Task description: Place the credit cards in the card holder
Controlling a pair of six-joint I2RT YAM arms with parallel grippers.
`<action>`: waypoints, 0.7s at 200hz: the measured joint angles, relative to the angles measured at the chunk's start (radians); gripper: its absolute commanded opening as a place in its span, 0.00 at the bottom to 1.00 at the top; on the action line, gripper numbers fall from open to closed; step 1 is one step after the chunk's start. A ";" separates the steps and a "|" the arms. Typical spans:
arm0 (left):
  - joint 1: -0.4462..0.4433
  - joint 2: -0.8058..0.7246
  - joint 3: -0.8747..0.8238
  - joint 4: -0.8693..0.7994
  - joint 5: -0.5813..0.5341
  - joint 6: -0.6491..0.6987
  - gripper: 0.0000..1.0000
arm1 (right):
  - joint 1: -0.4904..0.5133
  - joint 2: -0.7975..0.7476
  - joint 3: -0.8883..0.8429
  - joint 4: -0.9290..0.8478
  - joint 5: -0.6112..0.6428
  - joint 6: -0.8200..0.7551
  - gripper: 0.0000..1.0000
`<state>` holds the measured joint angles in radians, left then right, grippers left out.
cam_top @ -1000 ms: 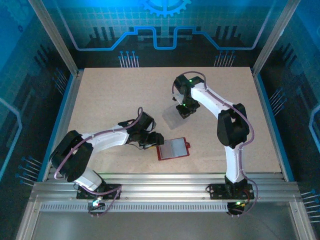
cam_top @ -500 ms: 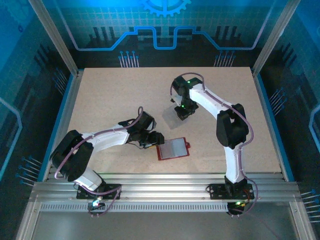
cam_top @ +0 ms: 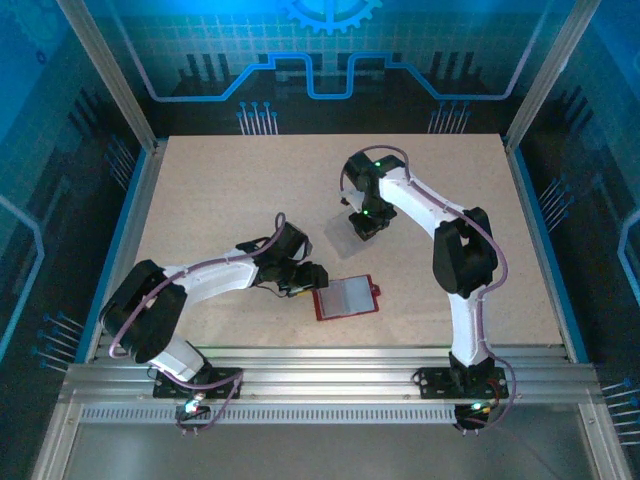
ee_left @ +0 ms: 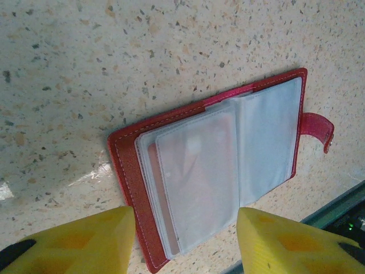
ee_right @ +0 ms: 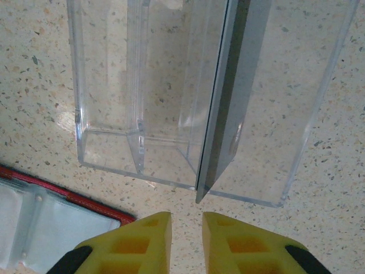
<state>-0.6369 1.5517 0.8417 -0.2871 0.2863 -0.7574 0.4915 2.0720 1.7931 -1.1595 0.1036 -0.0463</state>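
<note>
Right claw (ee_right: 186, 222) covering clear box (ee_right: 142, 103)

We see a pale, speckled table (cam_top: 220, 190) with two things lying directly on it. The card holder (cam_top: 347, 297) lies flat and spread open, red cover down, its pale pockets facing up and its snap tab sticking out at one side. Just beyond the card holder, toward the table's far edge, a clear plastic box (ee_right: 142, 85) rests on the surface, near the holder's red border but apart from it.
</note>
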 measured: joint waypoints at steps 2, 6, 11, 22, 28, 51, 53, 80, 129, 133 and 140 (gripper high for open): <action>0.000 0.000 0.000 0.000 0.000 0.000 0.52 | 0.000 0.000 0.000 0.000 0.000 0.000 0.22; 0.000 0.000 0.000 0.000 0.000 0.000 0.52 | 0.000 0.000 0.000 0.000 0.000 0.000 0.22; 0.000 0.000 0.000 0.000 0.000 0.000 0.52 | 0.000 0.000 0.000 0.000 0.000 0.000 0.22; 0.000 0.000 0.000 0.000 0.000 0.000 0.52 | 0.000 0.000 0.002 0.000 -0.001 0.000 0.21; 0.000 0.000 0.000 0.000 0.000 0.000 0.52 | 0.000 0.000 0.002 0.000 -0.003 0.000 0.21; 0.000 0.000 0.000 0.000 0.000 0.000 0.52 | -0.002 0.002 0.008 0.000 -0.008 -0.003 0.19; 0.000 0.000 0.000 0.000 0.000 0.000 0.52 | -0.002 0.002 0.008 0.000 -0.008 -0.003 0.19; 0.000 0.000 0.000 0.000 0.000 0.000 0.52 | -0.002 0.004 0.014 0.001 -0.008 -0.004 0.16; 0.000 0.000 0.000 0.000 0.000 0.000 0.52 | -0.008 0.010 0.015 0.001 -0.008 -0.004 0.12; 0.000 0.000 0.000 0.000 0.000 0.000 0.52 | -0.008 0.010 0.015 0.002 -0.008 -0.004 0.12; 0.000 0.000 0.000 0.000 0.000 0.000 0.52 | -0.010 0.011 0.015 0.002 -0.008 -0.004 0.11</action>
<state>-0.6365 1.5517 0.8417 -0.2871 0.2859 -0.7574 0.4820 2.0834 1.8080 -1.1580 0.0956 -0.0505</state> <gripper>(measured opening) 0.518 0.124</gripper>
